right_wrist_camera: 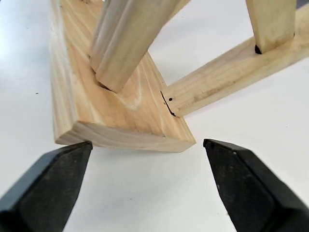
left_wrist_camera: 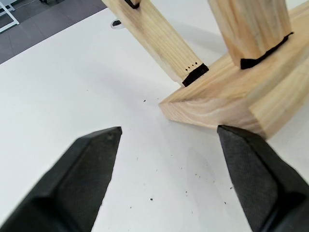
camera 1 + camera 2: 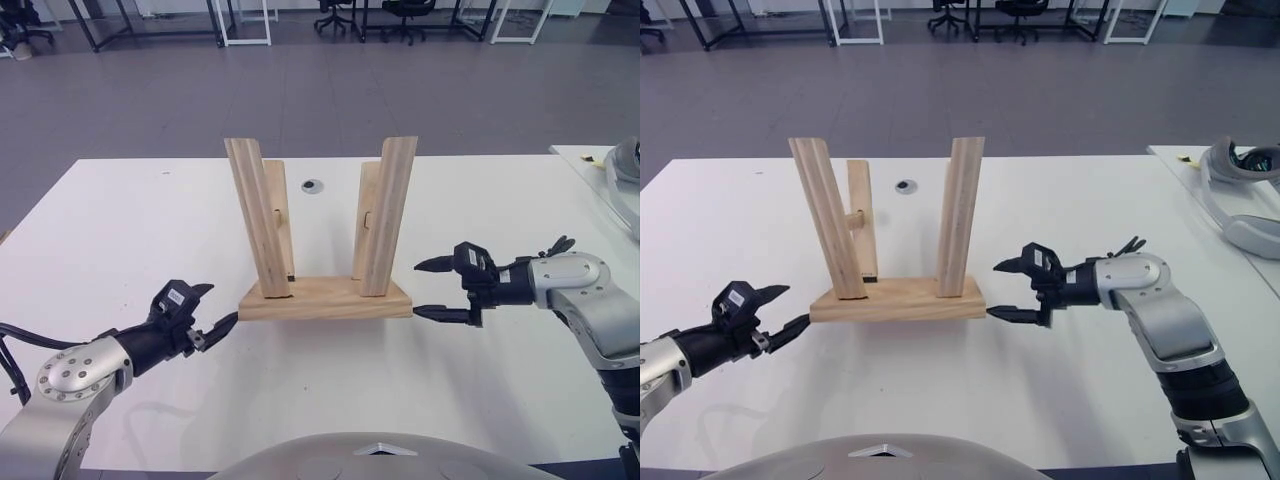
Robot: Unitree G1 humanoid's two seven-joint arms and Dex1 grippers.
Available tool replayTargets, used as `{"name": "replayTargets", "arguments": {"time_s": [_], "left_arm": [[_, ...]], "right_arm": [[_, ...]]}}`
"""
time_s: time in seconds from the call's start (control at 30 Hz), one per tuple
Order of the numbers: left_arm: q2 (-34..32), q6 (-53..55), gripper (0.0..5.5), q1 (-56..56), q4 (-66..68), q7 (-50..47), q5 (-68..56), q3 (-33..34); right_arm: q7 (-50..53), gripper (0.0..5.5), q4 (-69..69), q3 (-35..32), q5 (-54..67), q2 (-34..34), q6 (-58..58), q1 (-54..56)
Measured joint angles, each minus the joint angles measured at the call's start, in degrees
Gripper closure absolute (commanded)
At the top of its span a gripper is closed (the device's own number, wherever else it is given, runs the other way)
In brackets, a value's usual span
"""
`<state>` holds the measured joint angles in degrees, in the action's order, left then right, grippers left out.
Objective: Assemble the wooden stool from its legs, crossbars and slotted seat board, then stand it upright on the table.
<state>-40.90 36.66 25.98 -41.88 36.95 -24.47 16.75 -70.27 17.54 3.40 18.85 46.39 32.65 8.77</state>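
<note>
Left gripper (image 3: 220,304): head view, low over the near left of the table (image 3: 120,230). Jaws are parted wide and hold nothing. Its lower tip is just beside the left end of the seat board (image 3: 340,298); contact cannot be determined.
Right gripper (image 3: 417,289): head view, on the opposite side. Jaws are spread as wide and hold nothing. Its lower tip is at the board's right end, and its upper tip is near the right front leg but apart from it.
Stool (image 3: 262,220): mid-table and inverted, between the two grippers. The seat board is held up off the tabletop.
Legs (image 3: 392,210): set in the board and pointing up, with the front pair leaning slightly outward at the top.
Crossbars (image 3: 281,212): short pieces, largely hidden behind the front legs.
Round dark fitting (image 3: 313,186): in the tabletop just behind the stool.
Left fingers (image 2: 91,159): left wrist view, well apart. A corner of the board lies ahead between them, nearer one finger. Two legs enter dark slots in the board.
Right fingers (image 1: 48,179): right wrist view, well apart and straddling the board's end corner. One tip is close under the edge; the other stands clear.
</note>
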Motion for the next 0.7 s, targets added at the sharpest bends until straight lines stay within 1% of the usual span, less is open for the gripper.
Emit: {"name": "replayTargets", "arguments": {"time_s": [0.13, 0.43, 0.6, 0.7], "left_arm": [[-0.91, 1.52, 1.81, -0.01, -1.51, 0.11, -1.98, 1.98], [-1.51, 1.92, 1.81, -0.91, -2.68, 0.24, -5.47, 5.82], [-1.28, 2.14, 1.81, -2.05, -1.24, 0.3, -6.29, 5.89], [-0.64, 0.89, 1.81, -3.3, 1.38, 0.93, -6.32, 5.81]], "right_arm": [[-1.03, 1.18, 1.81, -1.21, 1.98, 1.03, 2.03, 0.05], [-1.1, 1.18, 1.93, -4.06, 5.2, 0.98, 4.03, 2.21], [-1.09, 1.18, 1.18, -3.92, 5.72, 0.35, 4.27, 2.38], [0.5, 1.18, -1.44, -3.27, 5.09, -0.59, 1.44, 3.57]]}}
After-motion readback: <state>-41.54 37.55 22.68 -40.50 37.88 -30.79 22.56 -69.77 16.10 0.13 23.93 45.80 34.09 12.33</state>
